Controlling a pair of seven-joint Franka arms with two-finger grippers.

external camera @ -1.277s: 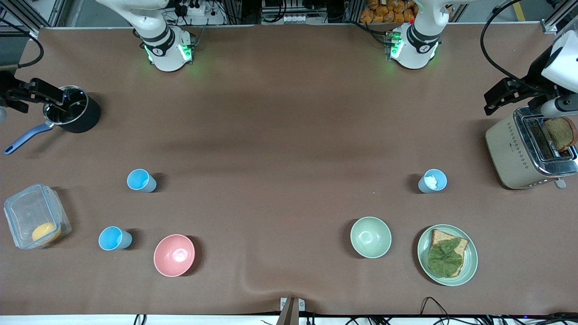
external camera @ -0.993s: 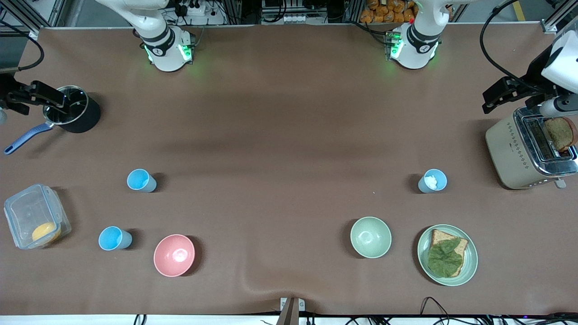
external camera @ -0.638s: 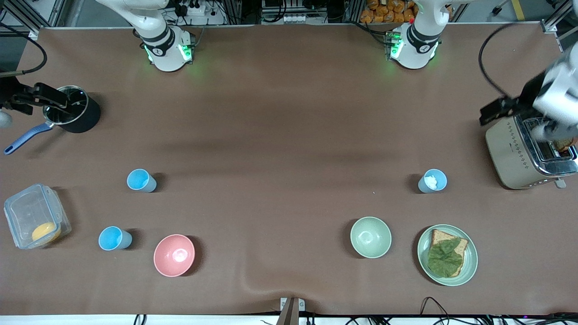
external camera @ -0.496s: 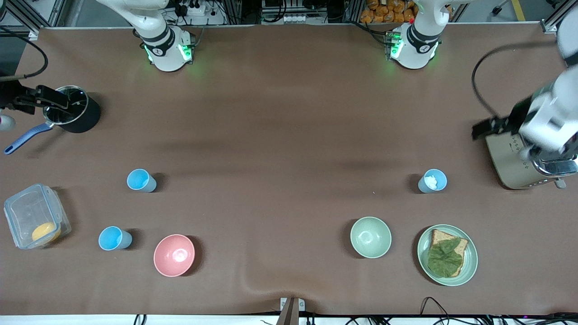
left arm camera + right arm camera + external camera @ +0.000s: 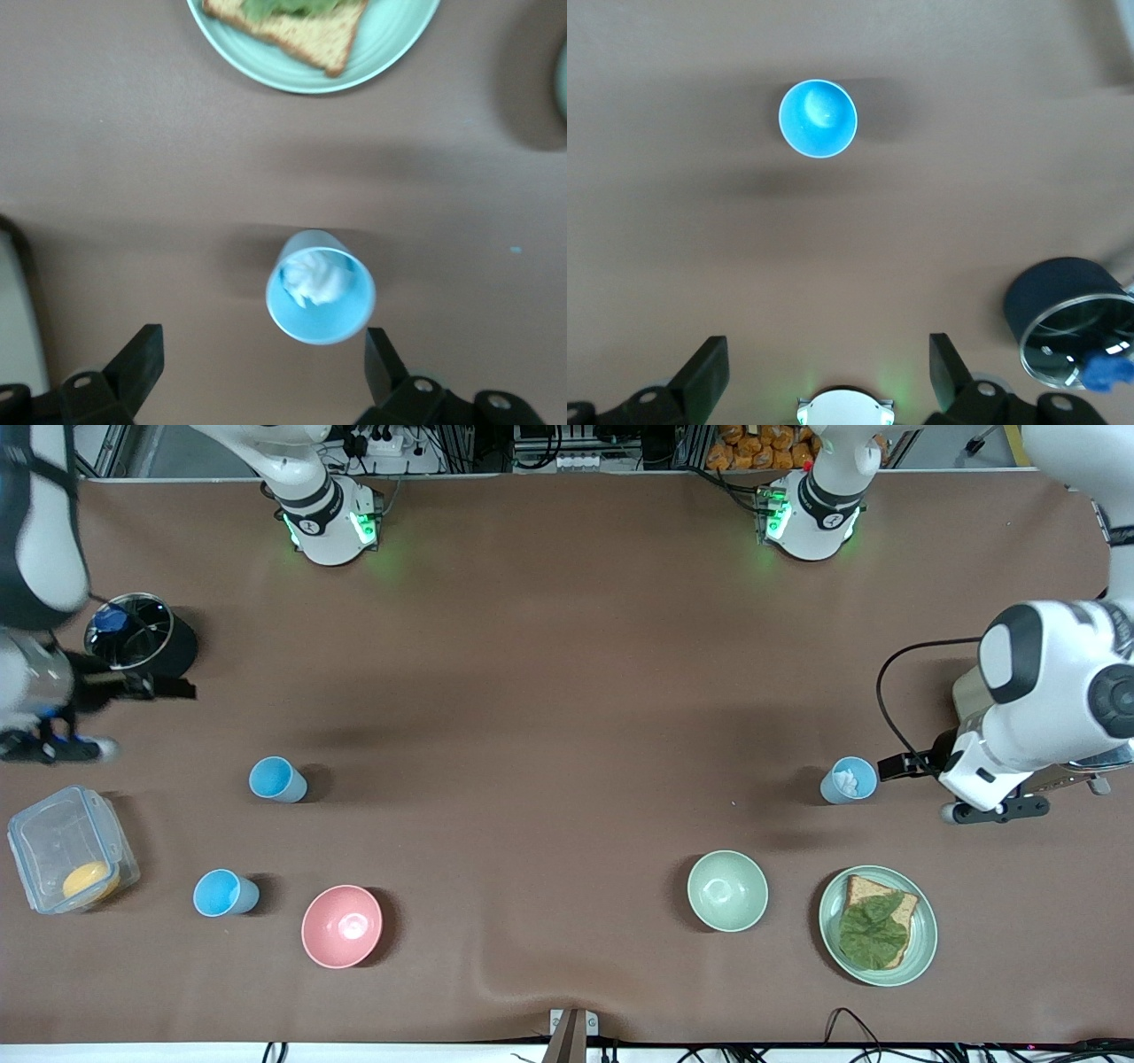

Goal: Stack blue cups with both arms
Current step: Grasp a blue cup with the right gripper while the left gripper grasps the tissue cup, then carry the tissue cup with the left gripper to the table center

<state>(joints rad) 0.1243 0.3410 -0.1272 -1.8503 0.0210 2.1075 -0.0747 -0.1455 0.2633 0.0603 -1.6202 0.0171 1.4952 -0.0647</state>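
Note:
Three blue cups stand upright on the brown table. One grey-blue cup [image 5: 849,780] with a white crumpled thing inside is toward the left arm's end. It also shows in the left wrist view [image 5: 321,286], ahead of my left gripper [image 5: 261,381]. That gripper [image 5: 902,765] is open and empty, well above this cup. Another blue cup [image 5: 277,779] and a sky-blue cup [image 5: 226,893] stand toward the right arm's end. My right gripper [image 5: 173,688] is open and empty, up over the table beside the pot. In the right wrist view my right gripper [image 5: 828,390] is well apart from a blue cup [image 5: 818,118].
A black pot [image 5: 142,642] stands by the right arm, with a clear box [image 5: 71,859] holding something orange nearer the camera. A pink bowl [image 5: 342,926], a pale green bowl [image 5: 727,890] and a plate [image 5: 921,948] of bread and lettuce sit nearest the camera. A toaster [image 5: 967,691] lies under the left arm.
Both arms swung in from the table's ends. The left gripper went from over the toaster to well above the cup with the white thing. The right gripper came down from high over the pot to beside it, still high over the table.

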